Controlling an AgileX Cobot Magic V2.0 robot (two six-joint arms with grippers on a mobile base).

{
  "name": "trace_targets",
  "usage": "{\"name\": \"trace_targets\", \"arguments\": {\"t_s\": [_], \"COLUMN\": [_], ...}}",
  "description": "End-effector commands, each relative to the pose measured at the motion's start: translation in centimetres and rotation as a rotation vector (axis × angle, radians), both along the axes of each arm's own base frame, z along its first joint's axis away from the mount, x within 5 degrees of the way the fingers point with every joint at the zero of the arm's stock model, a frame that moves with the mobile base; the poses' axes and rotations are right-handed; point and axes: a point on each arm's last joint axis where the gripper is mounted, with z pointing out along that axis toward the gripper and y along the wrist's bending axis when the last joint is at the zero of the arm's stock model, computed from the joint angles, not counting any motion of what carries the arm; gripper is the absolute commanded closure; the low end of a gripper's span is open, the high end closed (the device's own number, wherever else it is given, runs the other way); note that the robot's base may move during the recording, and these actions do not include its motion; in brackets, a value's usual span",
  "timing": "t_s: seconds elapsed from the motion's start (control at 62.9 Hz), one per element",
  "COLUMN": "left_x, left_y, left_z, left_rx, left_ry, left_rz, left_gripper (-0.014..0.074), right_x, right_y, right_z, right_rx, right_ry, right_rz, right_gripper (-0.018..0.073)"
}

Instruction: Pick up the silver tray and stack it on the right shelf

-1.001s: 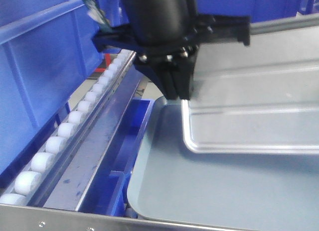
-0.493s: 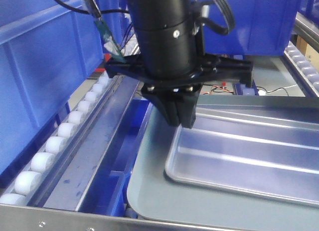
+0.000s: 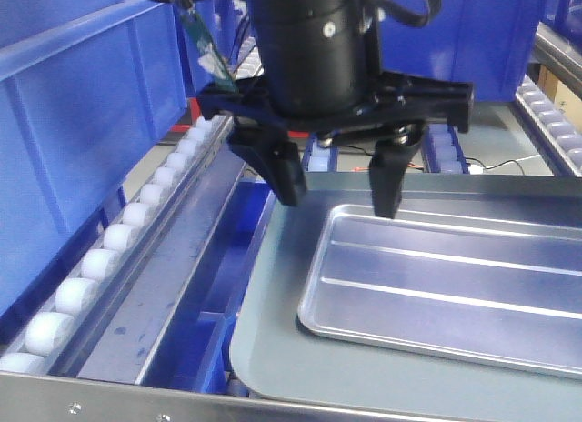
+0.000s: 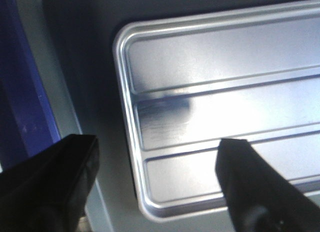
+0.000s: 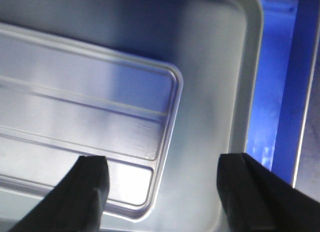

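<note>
The silver tray (image 3: 455, 286) lies flat inside a larger dull grey tray (image 3: 273, 349) on the right shelf, whose white rollers (image 3: 100, 263) run along the left. My left gripper (image 3: 338, 202) is open just above the silver tray's far left corner, with one finger outside the rim and one over the tray. The left wrist view shows the tray's left end (image 4: 215, 102) between the spread jaws of the left gripper (image 4: 157, 144). My right gripper (image 5: 164, 162) is open over the tray's other end (image 5: 85, 107) and holds nothing.
Large dark-blue crates (image 3: 82, 122) stand to the left and behind. The shelf's shiny front rail (image 3: 91, 399) crosses the bottom. A blue crate edge (image 5: 280, 92) lies beside the grey tray's rim (image 5: 245, 92). More rollers (image 3: 559, 122) run at the far right.
My left gripper was shut on the silver tray's corner, holding it tilted up. The tray has come down flat into the grey tray, and the gripper has opened and let go.
</note>
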Motion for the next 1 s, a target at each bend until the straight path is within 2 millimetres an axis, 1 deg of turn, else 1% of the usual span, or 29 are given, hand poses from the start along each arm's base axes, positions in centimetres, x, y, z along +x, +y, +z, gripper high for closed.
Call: {"name": "trace_targets", "arguments": {"t_s": [0.0,0.079,0.095,0.175,0.191,0.222,0.238,0.302,0.365,0.429,0.477,0.509,0.556,0.572,0.604,0.699,0.81,0.906,0.985], "left_x": [-0.9,-1.8,-2.1,-3.6,-3.9,-4.7,-5.1,-6.9,-8.7,-10.4,-11.4,-12.0,-12.8,-13.0,-13.6,-15.1,-16.4,-17.0,-17.3], "left_y": [0.9,1.5,1.8,2.5,2.6,3.1,3.3,4.0,5.2,6.6,7.6,8.5,9.9,10.2,11.2,14.3,17.3,19.1,20.2], "left_z": [5.0,6.7,7.3,9.4,9.8,10.9,11.2,12.5,13.8,14.4,14.4,14.5,14.7,14.5,14.4,13.6,12.1,10.9,10.5], "left_rx": [-0.085,-0.082,-0.081,-0.074,-0.073,-0.075,-0.075,-0.084,-0.113,-0.137,-0.149,-0.163,-0.19,-0.189,-0.2,-0.215,-0.249,-0.299,-0.346], "left_ry": [-0.085,-0.129,-0.147,-0.226,-0.242,-0.279,-0.296,-0.356,-0.408,-0.456,-0.486,-0.51,-0.543,-0.557,-0.584,-0.645,-0.66,-0.669,-0.679], "left_rz": [-0.014,-0.032,-0.04,-0.078,-0.086,-0.103,-0.114,-0.149,-0.164,-0.158,-0.143,-0.127,-0.11,-0.108,-0.104,-0.14,-0.195,-0.236,-0.254], "left_gripper": [0.0152,0.0153,0.0155,0.0181,0.0191,0.0215,0.0236,0.0303,0.0392,0.0503,0.0583,0.0637,0.0697,0.0706,0.0692,0.0698,0.0698,0.0698,0.0698], "right_x": [-0.6,-1.8,-2.1,-3.4,-3.7,-4.4,-4.8,-6.3,-7.7,-9.5,-10.4,-11.0,-11.6,-12.0,-12.3,-13.0,-12.6,-11.9,-11.6], "right_y": [-0.5,-0.9,-1.0,-1.6,-1.7,-1.9,-2.1,-2.7,-3.2,-3.9,-4.2,-4.3,-4.5,-4.5,-4.6,-4.6,-4.3,-3.8,-3.6], "right_z": [2.6,3.6,3.8,4.8,4.9,5.4,5.6,6.5,7.1,7.7,7.9,7.8,7.5,7.4,7.0,5.5,3.2,1.4,0.7], "right_rx": [0.016,0.033,0.036,0.056,0.061,0.072,0.077,0.099,0.117,0.133,0.128,0.129,0.128,0.134,0.138,0.13,0.12,0.123,0.128], "right_ry": [-0.13,-0.177,-0.186,-0.24,-0.251,-0.281,-0.294,-0.353,-0.406,-0.474,-0.507,-0.531,-0.55,-0.561,-0.576,-0.629,-0.675,-0.687,-0.699], "right_rz": [0.012,0.008,0.007,0.004,0.003,0.002,0.001,-0.002,-0.003,0.008,0.029,0.043,0.064,0.069,0.083,0.133,0.176,0.198,0.21], "right_gripper": [0.0006,0.0064,0.008,0.0184,0.0221,0.0272,0.0312,0.0415,0.0519,0.05,0.0503,0.0503,0.0503,0.0503,0.0503,0.0503,0.0503,0.0503,0.0503]}}
